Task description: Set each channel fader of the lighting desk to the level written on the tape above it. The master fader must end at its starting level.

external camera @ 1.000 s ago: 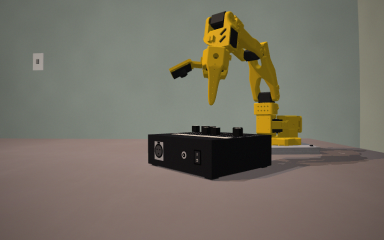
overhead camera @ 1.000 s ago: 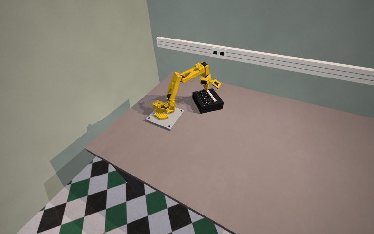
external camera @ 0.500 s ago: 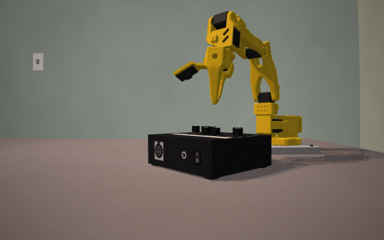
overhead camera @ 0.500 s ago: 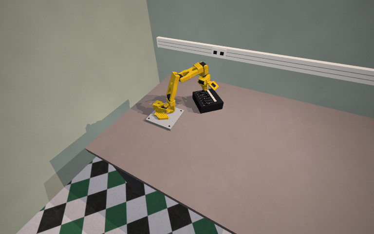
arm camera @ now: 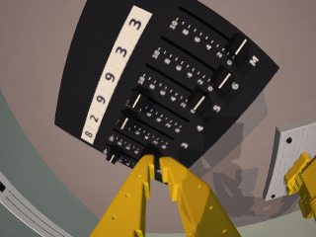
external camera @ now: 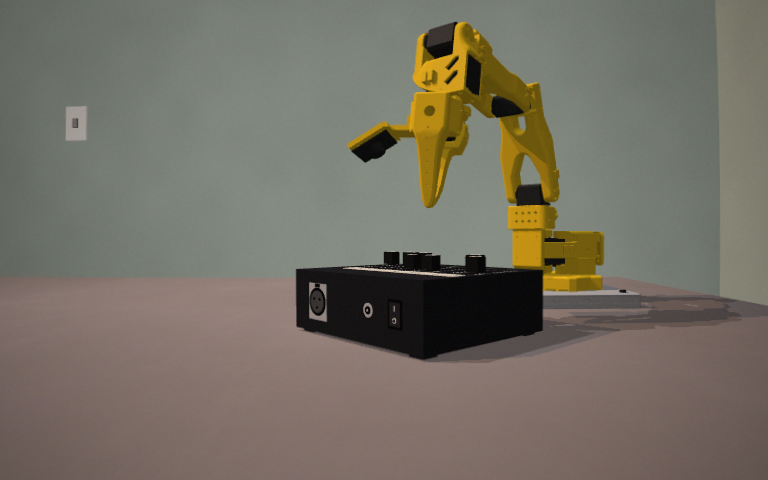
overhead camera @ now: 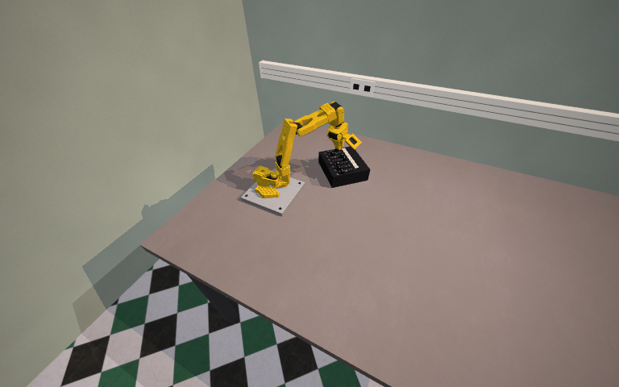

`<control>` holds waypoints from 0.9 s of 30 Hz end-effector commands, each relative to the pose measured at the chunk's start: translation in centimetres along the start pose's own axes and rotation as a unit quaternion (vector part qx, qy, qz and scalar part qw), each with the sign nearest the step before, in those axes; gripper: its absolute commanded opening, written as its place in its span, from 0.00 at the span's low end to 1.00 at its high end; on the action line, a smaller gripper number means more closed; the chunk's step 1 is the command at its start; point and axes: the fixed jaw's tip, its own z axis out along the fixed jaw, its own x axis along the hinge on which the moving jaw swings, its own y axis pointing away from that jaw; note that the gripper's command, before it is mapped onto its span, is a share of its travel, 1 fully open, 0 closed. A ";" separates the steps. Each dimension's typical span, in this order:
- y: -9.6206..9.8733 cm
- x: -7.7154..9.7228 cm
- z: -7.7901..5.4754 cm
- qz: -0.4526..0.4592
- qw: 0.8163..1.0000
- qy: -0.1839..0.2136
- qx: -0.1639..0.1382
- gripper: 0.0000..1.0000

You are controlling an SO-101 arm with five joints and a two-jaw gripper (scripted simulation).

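Yellow segmented arm (overhead camera: 285,143) (external camera: 529,141), black motors, small holes.

Wrist view: gripper (overhead camera: 338,149) (external camera: 429,206) (arm camera: 157,159) tips cover most of fader 2 (arm camera: 150,150); its level unreadable. Channel 1 and 2 labels blocked too. Top view: tape (overhead camera: 350,158) digits too small to read. Exterior: tape (external camera: 402,272) edge-on, digits illegible. Table (overhead camera: 410,255) (external camera: 226,407) (arm camera: 44,54) runs out of frame.
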 end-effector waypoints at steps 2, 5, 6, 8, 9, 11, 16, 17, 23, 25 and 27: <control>0.1 0.3 -0.2 -0.004 1.000 0.000 -0.004 0.00; 0.1 0.3 -0.2 -0.006 1.000 0.000 -0.004 0.00; 0.1 0.3 -0.2 -0.008 1.000 0.000 -0.004 0.00; 0.1 0.3 -0.2 -0.008 1.000 0.000 -0.004 0.00; 0.1 0.3 -0.2 -0.009 1.000 0.000 -0.004 0.00; 0.0 0.3 -0.2 -0.012 1.000 0.000 -0.004 0.00; 0.0 0.3 -0.1 -0.022 1.000 0.000 -0.004 0.00; 0.0 0.3 -0.1 -0.025 1.000 0.000 -0.004 0.00; 0.0 0.3 -0.1 -0.046 0.999 0.000 -0.003 0.00; 0.0 0.3 -0.1 -0.046 0.999 0.000 -0.003 0.00; 0.0 0.3 -0.1 -0.054 0.999 0.000 -0.003 0.00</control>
